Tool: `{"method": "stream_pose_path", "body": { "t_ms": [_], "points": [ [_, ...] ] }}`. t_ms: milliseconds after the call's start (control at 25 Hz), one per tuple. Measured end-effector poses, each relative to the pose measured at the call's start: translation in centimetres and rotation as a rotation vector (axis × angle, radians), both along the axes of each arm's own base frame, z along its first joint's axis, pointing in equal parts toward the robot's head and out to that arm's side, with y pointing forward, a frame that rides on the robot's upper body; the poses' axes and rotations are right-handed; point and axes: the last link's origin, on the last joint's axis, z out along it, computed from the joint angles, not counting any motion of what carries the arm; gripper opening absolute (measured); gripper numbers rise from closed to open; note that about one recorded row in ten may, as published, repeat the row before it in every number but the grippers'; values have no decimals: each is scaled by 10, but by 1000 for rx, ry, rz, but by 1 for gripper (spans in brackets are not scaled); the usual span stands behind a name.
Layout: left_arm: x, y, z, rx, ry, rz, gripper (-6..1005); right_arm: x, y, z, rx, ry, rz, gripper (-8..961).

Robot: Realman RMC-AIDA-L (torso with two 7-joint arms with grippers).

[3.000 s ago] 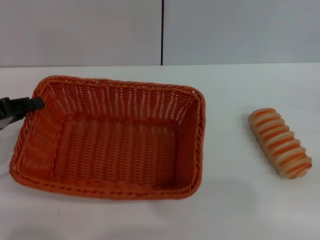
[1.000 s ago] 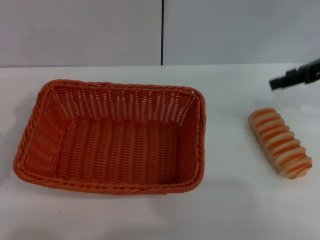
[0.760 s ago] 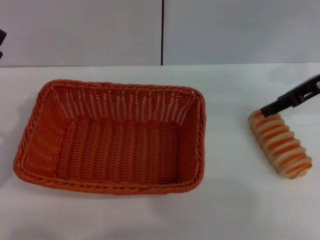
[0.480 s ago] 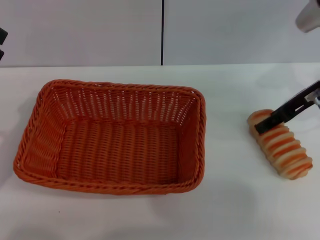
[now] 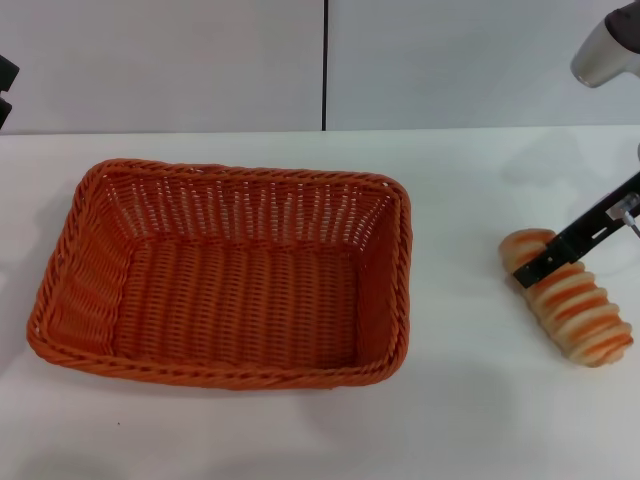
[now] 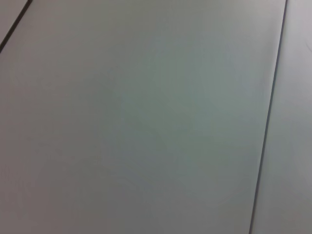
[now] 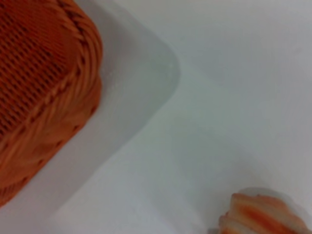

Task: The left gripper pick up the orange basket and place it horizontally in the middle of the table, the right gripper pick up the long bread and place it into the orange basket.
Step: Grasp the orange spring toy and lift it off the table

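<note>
Desk (image 5: 470, 420) surface, white and flat, fills the lower part of the head view and carries both task items. Largest on it is the orange basket (image 5: 225, 275), lying left of centre with its long side running across the frame and its open mouth up, so it looks already set down as the task asks and ready to receive something. Well apart from it, at the right edge, lies the long bread (image 5: 570, 300), resting slantwise on the desk; the right wrist view shows one striped end of it, with the basket's braided corner across a bare stretch of desk. Right tool (image 5: 565, 245) has one thin black finger bar laid across the upper end of the loaf, apparently touching it, which suggests it is positioning for a grasp; whether it is open or closed on the bread I cannot tell. Left tool (image 5: 5, 85) is only a dark sliver at the far left edge, raised clear of the basket.
</note>
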Motion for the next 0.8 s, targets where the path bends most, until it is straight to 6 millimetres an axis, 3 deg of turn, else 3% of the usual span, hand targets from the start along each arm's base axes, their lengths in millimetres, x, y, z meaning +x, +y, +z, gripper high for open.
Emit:
{"method": "stream_pose_path", "body": {
  "t_ms": [800],
  "points": [
    [3, 10, -3, -15, 7, 7, 603, 25, -4, 18, 73, -28, -45, 693]
  ]
}}
